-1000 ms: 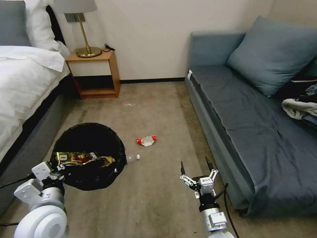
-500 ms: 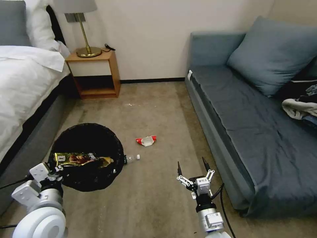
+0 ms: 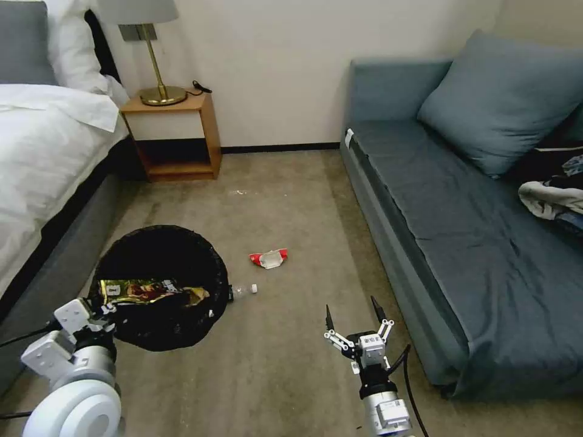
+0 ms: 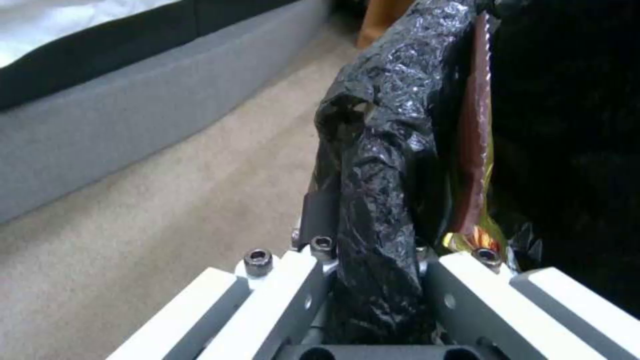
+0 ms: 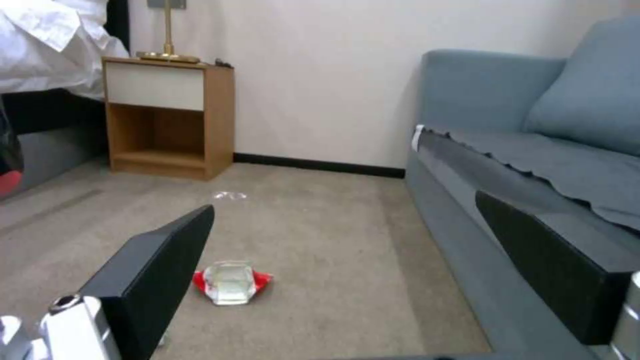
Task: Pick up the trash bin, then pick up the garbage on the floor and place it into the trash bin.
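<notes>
The trash bin [image 3: 164, 243], lined with a black bag, sits low on the left of the carpet, and my left gripper [image 3: 100, 311] is shut on its near rim. In the left wrist view the fingers [image 4: 320, 280] pinch the bag-covered rim [image 4: 380, 165]. A gold-brown snack wrapper [image 3: 149, 291] lies inside the bin, and its edge [image 4: 475, 150] shows beside the rim. A clear bottle [image 3: 244, 290] lies right of the bin, partly hidden by it. The red-and-white packet [image 3: 268, 258] [image 5: 230, 282] lies on the carpet ahead of my open right gripper [image 3: 352, 311] [image 5: 343, 250], well apart from it.
A blue-grey sofa [image 3: 461, 230] runs along the right, with a big cushion on its far end and clothes nearer. The bed [image 3: 42, 152] lines the left. A wooden nightstand [image 3: 176, 130] with a lamp stands at the back wall. A small pale scrap [image 3: 240, 192] lies on the carpet farther off.
My right gripper has drawn back toward me, staying open. The left gripper and the bin have shifted slightly left.
</notes>
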